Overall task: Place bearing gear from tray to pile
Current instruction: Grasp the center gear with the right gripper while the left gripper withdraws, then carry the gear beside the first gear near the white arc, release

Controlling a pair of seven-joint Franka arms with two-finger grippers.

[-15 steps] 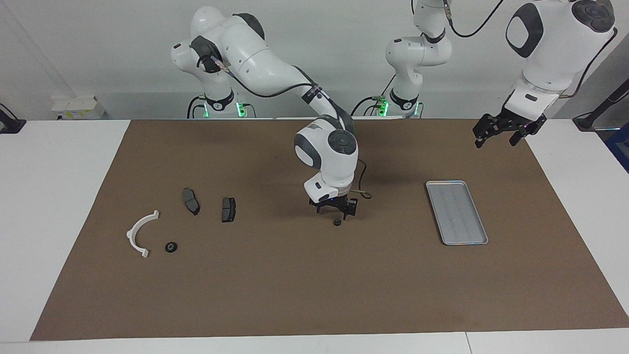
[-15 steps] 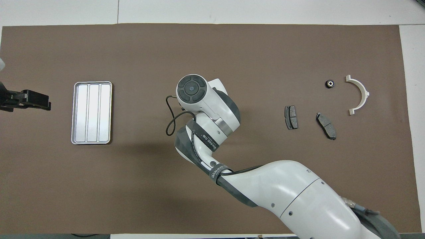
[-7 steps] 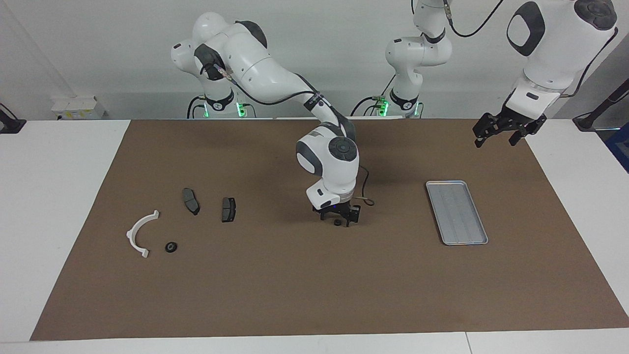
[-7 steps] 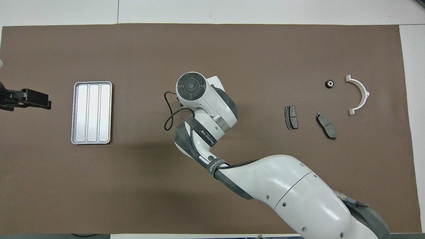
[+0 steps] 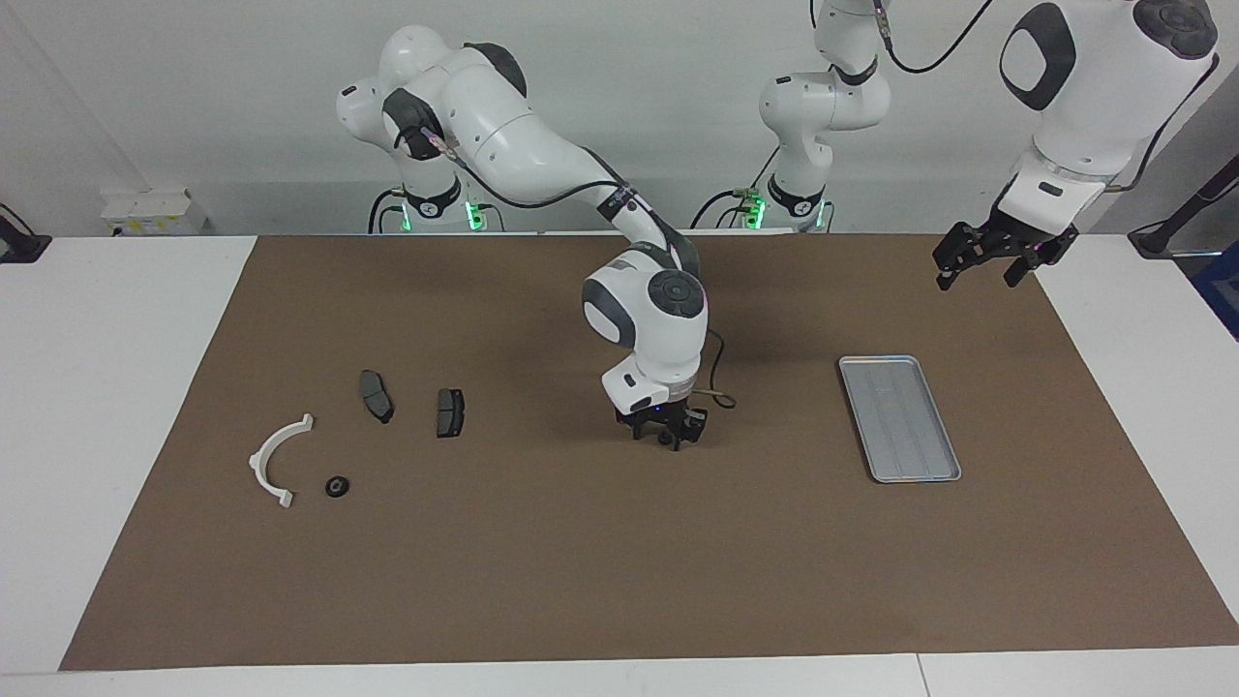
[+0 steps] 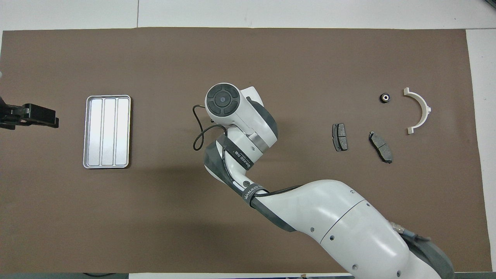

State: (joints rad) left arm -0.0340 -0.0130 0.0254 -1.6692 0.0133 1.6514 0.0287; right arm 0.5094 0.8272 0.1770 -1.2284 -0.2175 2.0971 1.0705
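A small black bearing gear (image 5: 666,439) lies on the brown mat at mid-table, between the tray and the pile. My right gripper (image 5: 666,436) is down at the mat, straddling it; in the overhead view the right arm's wrist hides both. The silver ribbed tray (image 5: 900,418) (image 6: 107,131) lies toward the left arm's end with nothing in it. The pile lies toward the right arm's end: a white half-ring bracket (image 5: 274,460) (image 6: 419,110), two dark brake pads (image 5: 376,395) (image 5: 450,412) and a small black round part (image 5: 336,487) (image 6: 384,97). My left gripper (image 5: 976,274) (image 6: 54,121) hangs open beside the tray, holding nothing.
The brown mat (image 5: 619,581) covers most of the white table. The right arm's forearm and elbow (image 6: 341,221) stretch over the mat's near side in the overhead view. A cable loop (image 6: 199,133) hangs off the right wrist.
My right gripper has come down onto the mat around the bearing gear, which earlier showed just below it. The left arm has barely moved.
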